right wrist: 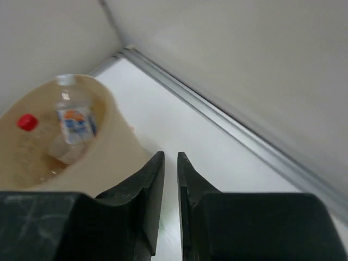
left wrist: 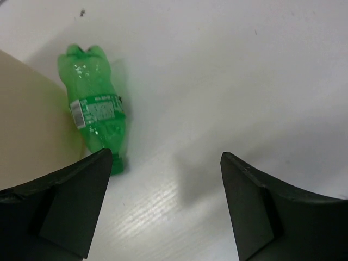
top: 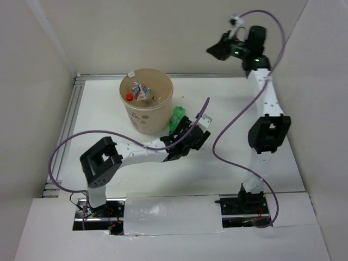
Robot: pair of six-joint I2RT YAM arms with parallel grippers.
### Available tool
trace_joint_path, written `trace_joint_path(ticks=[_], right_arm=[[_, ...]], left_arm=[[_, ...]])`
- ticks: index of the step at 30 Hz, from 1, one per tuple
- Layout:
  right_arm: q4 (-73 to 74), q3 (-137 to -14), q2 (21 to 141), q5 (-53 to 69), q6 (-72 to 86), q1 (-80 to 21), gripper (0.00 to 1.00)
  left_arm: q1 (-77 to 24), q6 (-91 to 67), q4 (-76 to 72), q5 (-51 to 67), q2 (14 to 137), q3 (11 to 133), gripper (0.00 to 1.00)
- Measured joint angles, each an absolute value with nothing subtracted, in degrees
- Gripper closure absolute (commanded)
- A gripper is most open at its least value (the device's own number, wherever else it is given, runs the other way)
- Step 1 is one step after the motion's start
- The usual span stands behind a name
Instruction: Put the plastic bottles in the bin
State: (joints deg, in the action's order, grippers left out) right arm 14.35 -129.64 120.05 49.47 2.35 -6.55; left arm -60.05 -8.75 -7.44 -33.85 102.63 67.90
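Jaws of my left gripper (left wrist: 166,159) stand wide apart and empty; the green bottle (left wrist: 95,111) lies flat just beyond one finger, against the bin (left wrist: 24,125) wall. I'd shift toward the bin and centre over the label before closing, since the wall crowds one side. Other bottles (top: 138,91) sit inside the bin. My right gripper (right wrist: 169,163), raised high, has jaws almost together on nothing.

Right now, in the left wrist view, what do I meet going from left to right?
bin → green bottle lying beside it → black finger at the picture's right; the other finger overlaps both, so it is left out.
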Motion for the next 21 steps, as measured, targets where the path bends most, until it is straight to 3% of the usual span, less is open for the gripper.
trace_joint_path(ticks=[2, 4, 7, 14, 21], right_arm=[[15.64, -123.66, 115.98, 48.8, 1.93, 1.17, 0.65], [16.34, -118.17, 113.16, 48.71, 0.97, 8.71, 0.35], [17.98, -108.47, 109.58, 48.99, -1.37, 17.63, 0.23], [23.81, -82.94, 100.88, 53.08, -7.95, 25.3, 0.21], [26.09, -69.56, 92.33, 57.69, -12.1, 26.7, 0.21]], left_arm=[[-59.77, -8.08, -5.98, -35.83, 105.89, 72.64, 0.08], [-59.29, -7.62, -4.56, -38.06, 108.92, 76.75, 0.08], [-58.15, -7.42, -1.98, -40.82, 112.66, 81.08, 0.07], [-53.28, -7.51, 5.5, -45.65, 121.32, 91.64, 0.05], [-48.6, -7.97, 9.21, -46.17, 126.06, 95.29, 0.05]])
